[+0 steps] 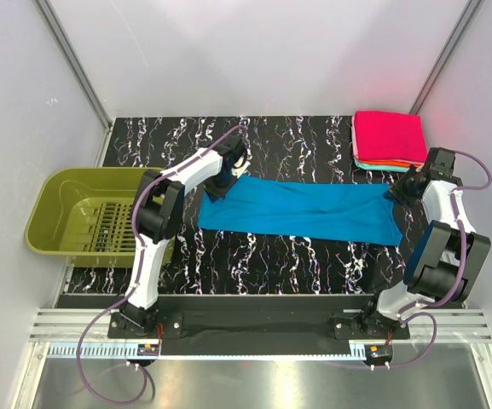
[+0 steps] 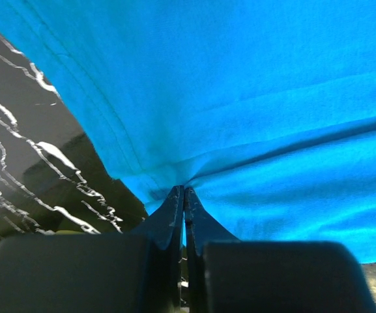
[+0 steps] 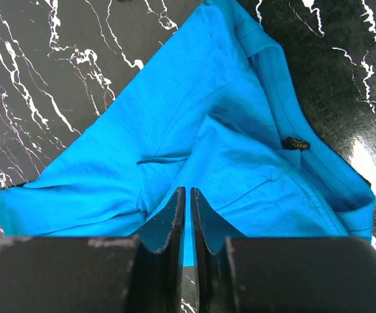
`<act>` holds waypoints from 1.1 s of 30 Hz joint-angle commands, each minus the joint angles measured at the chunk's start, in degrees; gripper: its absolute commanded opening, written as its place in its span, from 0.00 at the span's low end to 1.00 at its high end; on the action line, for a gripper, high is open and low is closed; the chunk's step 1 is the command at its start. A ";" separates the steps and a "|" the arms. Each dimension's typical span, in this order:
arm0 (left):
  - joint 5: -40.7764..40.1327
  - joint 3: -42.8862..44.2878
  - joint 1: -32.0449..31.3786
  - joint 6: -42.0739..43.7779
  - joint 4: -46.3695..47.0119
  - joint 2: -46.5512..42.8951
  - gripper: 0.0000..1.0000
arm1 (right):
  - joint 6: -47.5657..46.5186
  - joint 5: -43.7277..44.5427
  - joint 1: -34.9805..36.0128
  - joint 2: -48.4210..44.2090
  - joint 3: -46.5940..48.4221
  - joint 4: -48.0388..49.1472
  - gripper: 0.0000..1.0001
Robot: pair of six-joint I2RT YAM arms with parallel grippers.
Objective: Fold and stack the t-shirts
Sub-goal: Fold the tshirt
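Observation:
A blue t-shirt (image 1: pixel 301 211) lies stretched out as a long band across the middle of the black marbled table. My left gripper (image 1: pixel 228 180) is at its left end. In the left wrist view, the gripper (image 2: pixel 184 190) is shut on a pinch of the blue cloth (image 2: pixel 253 98), which puckers at the tips. My right gripper (image 1: pixel 397 192) is at the shirt's right end. In the right wrist view, the gripper (image 3: pixel 188 192) is closed to a thin gap with nothing in it, above the blue cloth (image 3: pixel 174 124), near the collar's size label (image 3: pixel 296 144). A stack of folded shirts (image 1: pixel 389 139), red on top, sits at the back right.
An olive-green basket (image 1: pixel 54 204) stands at the table's left edge beside the left arm. The folded stack lies just behind the right gripper. White walls enclose the table at the back and on both sides.

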 commanded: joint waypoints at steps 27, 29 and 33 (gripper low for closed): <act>-14.12 4.69 -0.77 -1.43 -0.53 2.62 0.04 | -0.66 -2.02 0.18 1.20 -0.26 1.76 0.13; -15.96 5.04 -0.77 -1.87 -0.18 3.32 0.08 | -0.74 -2.02 0.27 1.03 -0.27 1.76 0.13; -18.60 6.09 -0.77 -3.28 0.35 3.68 0.16 | -0.66 -2.02 0.27 0.68 -0.27 1.84 0.14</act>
